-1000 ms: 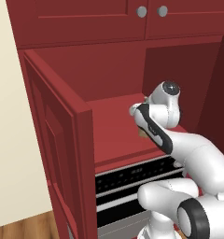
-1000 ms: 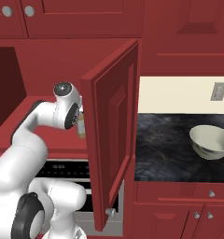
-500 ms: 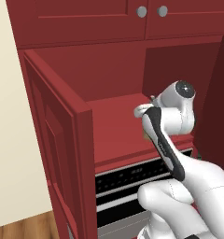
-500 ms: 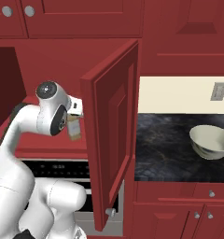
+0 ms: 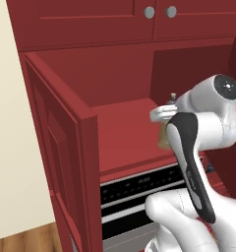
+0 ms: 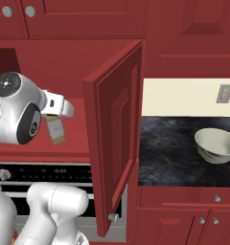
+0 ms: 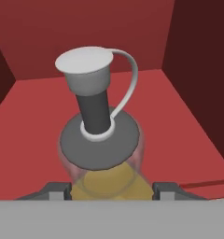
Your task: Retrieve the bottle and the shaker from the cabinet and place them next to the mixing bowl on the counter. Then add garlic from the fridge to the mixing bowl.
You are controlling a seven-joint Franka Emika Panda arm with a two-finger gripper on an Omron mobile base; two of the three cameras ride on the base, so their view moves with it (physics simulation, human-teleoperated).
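— Pincer first: how does it stand?

— Its tips sit either side of the bottle, high on the yellow body; it looks clamped on it, though contact itself is hidden at the edge of the hand view, so I say that with some caution.

— Where is the bottle?

— Inside the cabinet above the red shelf, tilted in the right base view, just beside the open door; the mixing bowl waits well apart on the counter.

— How should the carry-out go?

— I judge: draw it straight back out of the opening; keep the grey top clear of the door edge; level the bottle before swinging right; keep the squeeze steady, since smooth sides may slip; set it down near the bowl, not touching.
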